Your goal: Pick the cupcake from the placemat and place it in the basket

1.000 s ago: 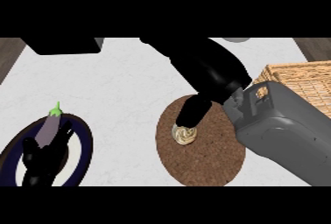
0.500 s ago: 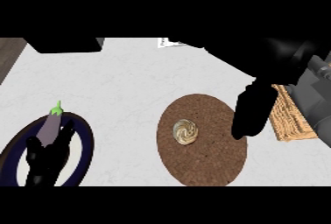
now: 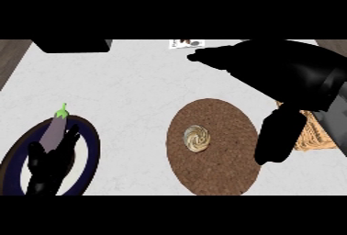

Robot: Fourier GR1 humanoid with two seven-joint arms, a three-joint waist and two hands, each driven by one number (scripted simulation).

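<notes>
Hand on the right [image 3: 284, 75] hangs unclenched above the placemat [image 3: 227, 158], holding nothing; the cupcake [image 3: 196, 138] looks light and soft-topped, best pinched around its sides.

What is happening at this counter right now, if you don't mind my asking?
The cupcake sits untouched on the round brown placemat. The right robot hand is raised above the counter, fingers extended, holding nothing and covering much of the wicker basket at the right edge. The left robot hand rests open over a dark plate that carries an eggplant. The cupcake has not yet been picked up.
</notes>
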